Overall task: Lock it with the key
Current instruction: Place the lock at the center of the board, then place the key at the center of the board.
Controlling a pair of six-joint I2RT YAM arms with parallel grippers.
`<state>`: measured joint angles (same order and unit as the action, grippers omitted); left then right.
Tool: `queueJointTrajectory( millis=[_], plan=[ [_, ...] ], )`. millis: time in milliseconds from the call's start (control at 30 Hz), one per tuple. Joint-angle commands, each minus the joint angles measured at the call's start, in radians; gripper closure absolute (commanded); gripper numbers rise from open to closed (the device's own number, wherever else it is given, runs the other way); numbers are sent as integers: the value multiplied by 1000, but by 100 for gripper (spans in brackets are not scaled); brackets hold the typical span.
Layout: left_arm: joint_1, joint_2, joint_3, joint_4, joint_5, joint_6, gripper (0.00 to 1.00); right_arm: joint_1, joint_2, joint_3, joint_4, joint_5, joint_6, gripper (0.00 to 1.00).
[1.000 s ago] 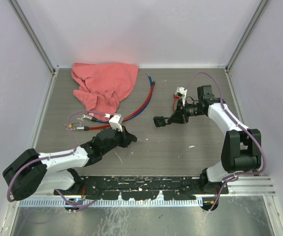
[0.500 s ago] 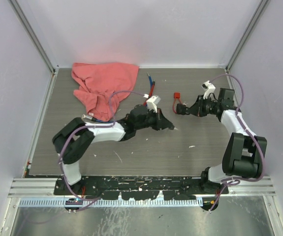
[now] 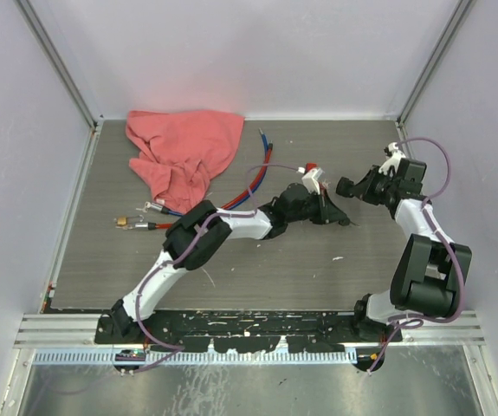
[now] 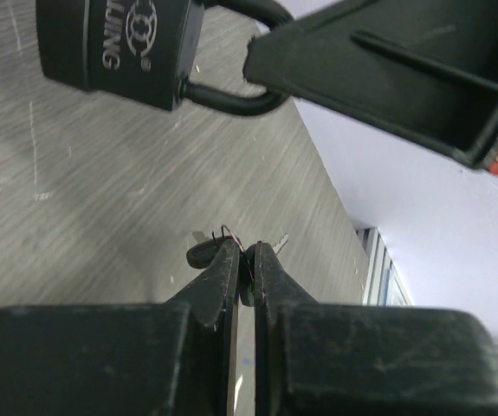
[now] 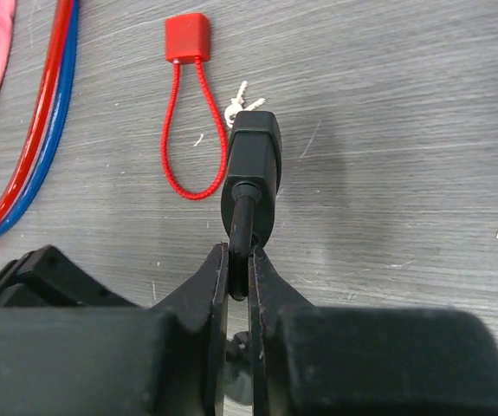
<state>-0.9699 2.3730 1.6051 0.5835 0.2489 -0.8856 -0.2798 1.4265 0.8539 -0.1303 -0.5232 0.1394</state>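
Observation:
A black padlock [image 5: 253, 160] hangs above the table. My right gripper [image 5: 240, 260] is shut on its shackle [image 5: 242, 217]. In the top view the padlock [image 3: 343, 185] is right of centre, at the tip of the right gripper [image 3: 357, 187]. My left gripper [image 4: 245, 251] is shut on the black head of a key [image 4: 203, 253]; a wire ring and a silver blade [image 4: 280, 243] stick out past the tips. The padlock [image 4: 114, 43] hangs above and ahead of the key, apart from it. From above, the left gripper [image 3: 342, 220] sits just in front of the padlock.
A pink cloth [image 3: 184, 152] lies at the back left, with red and blue cables [image 3: 257, 173] running from it to plugs [image 3: 136, 224]. A red seal with a cord loop [image 5: 188, 39] and loose silver keys [image 5: 242, 100] lie on the table beyond the padlock.
My left arm has swung from the front left across to the centre right, carrying the key up to the padlock. My right gripper has drawn back to the right with the padlock.

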Motion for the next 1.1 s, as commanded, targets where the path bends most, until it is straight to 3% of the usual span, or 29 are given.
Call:
queueJointTrajectory(
  millis=[0,300,467,533,867,1067],
  plan=[
    [-12,85,191,14,-15,-39,100,-23,16,44,95,-24,64,96],
    [-13,203,373,-148,-90,10,98,-51,71,68,60,-28,64,91],
    [-13,216,425,-220,-114,47,91,-54,88,79,42,-25,49,88],
    [-13,204,422,-236,-122,66,82,-56,94,84,32,-19,40,86],
    [-12,50,286,-249,-118,176,58,-67,117,104,-4,3,-11,72],
    [-12,-95,69,-182,-134,219,55,-74,137,131,-51,5,-73,67]
  ],
)
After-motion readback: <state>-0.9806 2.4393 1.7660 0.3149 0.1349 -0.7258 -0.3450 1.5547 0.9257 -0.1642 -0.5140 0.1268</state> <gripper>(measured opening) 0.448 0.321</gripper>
